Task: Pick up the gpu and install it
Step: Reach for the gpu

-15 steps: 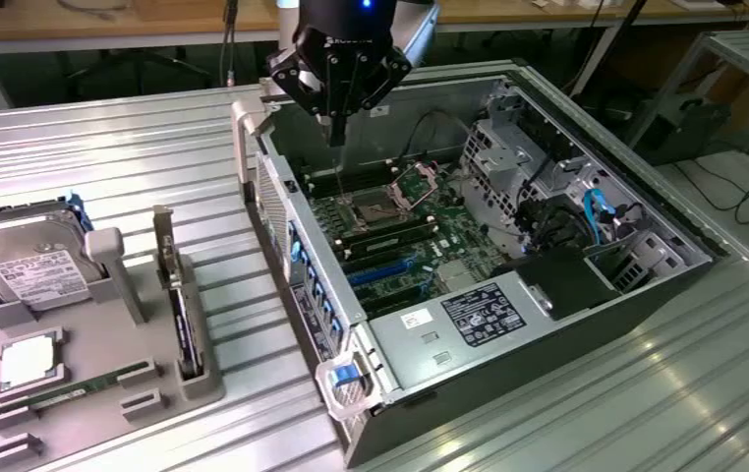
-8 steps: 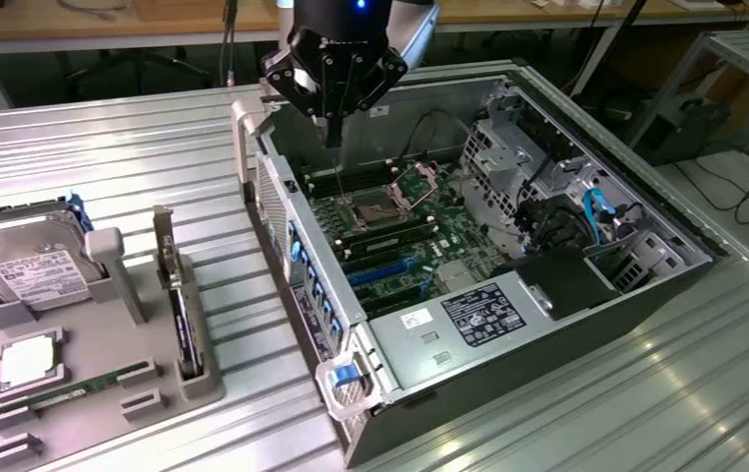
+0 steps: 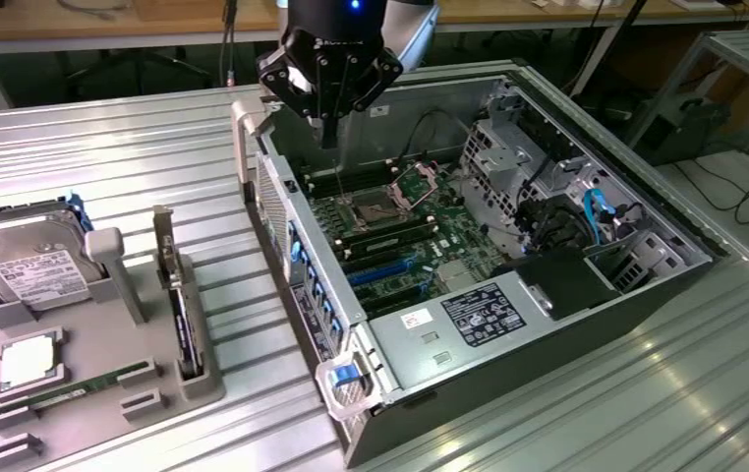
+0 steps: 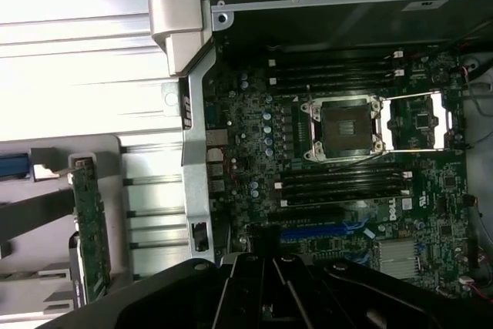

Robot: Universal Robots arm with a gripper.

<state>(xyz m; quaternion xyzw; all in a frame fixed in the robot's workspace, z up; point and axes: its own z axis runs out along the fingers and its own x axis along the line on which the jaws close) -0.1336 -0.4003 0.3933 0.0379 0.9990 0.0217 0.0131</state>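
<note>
While the fingers [image 3: 328, 133] are clenched together with nothing between them, they hang over a corner of the open computer case [image 3: 269, 206], above the motherboard [image 3: 394, 231] and near its processor socket [image 3: 377, 208]. Outward from them, across the case's near wall and toward the exterior view's left, a grey holder [image 3: 151, 354] sits on the table [image 3: 86, 147], well apart from the fingers and lower than them. The gpu [image 3: 181, 305] stands untouched on its long edge in a slot of that holder, with its silver bracket [image 3: 162, 236] at the end nearer the fingers. Its long axis runs roughly alongside the case wall, so the card stretches lengthways away from the fingers. Beyond it lie a RAM stick [image 3: 86, 382] and a hard drive [image 3: 33, 265].
</note>
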